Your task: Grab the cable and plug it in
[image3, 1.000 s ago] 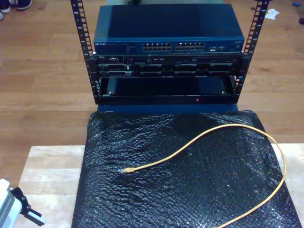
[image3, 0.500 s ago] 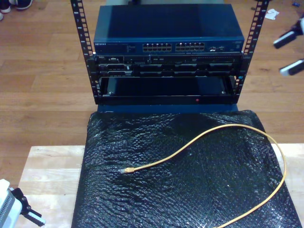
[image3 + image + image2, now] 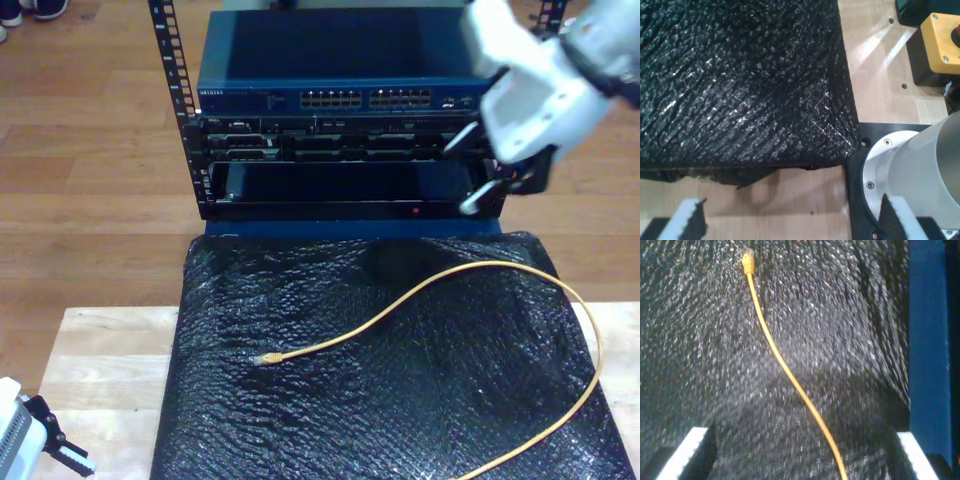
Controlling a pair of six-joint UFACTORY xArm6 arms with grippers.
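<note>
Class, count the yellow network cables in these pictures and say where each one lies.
1. The cable curves across the black mat in front of the rack, its plug toward the exterior view's left; its other end runs out of frame.

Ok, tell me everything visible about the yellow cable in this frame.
The cable is thin, yellow-orange and lies slack on the black bubble-wrap mat, curving in one wide loop toward the exterior view's right edge. Its plug end rests mid-mat, unplugged. Nothing grips it; my second gripper hovers open above it.
</note>
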